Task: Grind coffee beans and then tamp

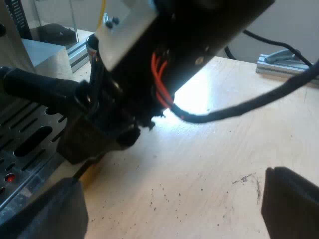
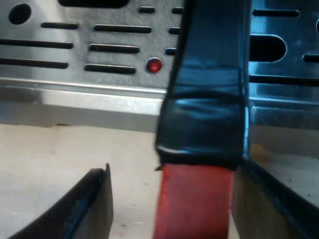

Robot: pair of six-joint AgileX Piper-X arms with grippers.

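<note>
The holder's dark handle [image 2: 207,99] with its red end [image 2: 194,201] stands between the fingers of my right gripper [image 2: 177,172], over the machine's slotted metal drip tray [image 2: 75,45]. One finger touches the handle and the other finger [image 2: 92,204] stands apart from it, so this gripper is open. From the left wrist view, the handle [image 1: 40,87] reaches out over the drip tray [image 1: 25,137] and the right gripper [image 1: 107,127] sits at its end. My left gripper [image 1: 169,177] hangs open above the wooden table [image 1: 209,164], holding nothing.
A small red dot [image 2: 154,65] marks the drip tray near the handle. Coffee grounds [image 1: 149,199] speckle the table beside the tray's edge. An aluminium rail [image 1: 281,59] lies at the table's far edge, beyond the right arm.
</note>
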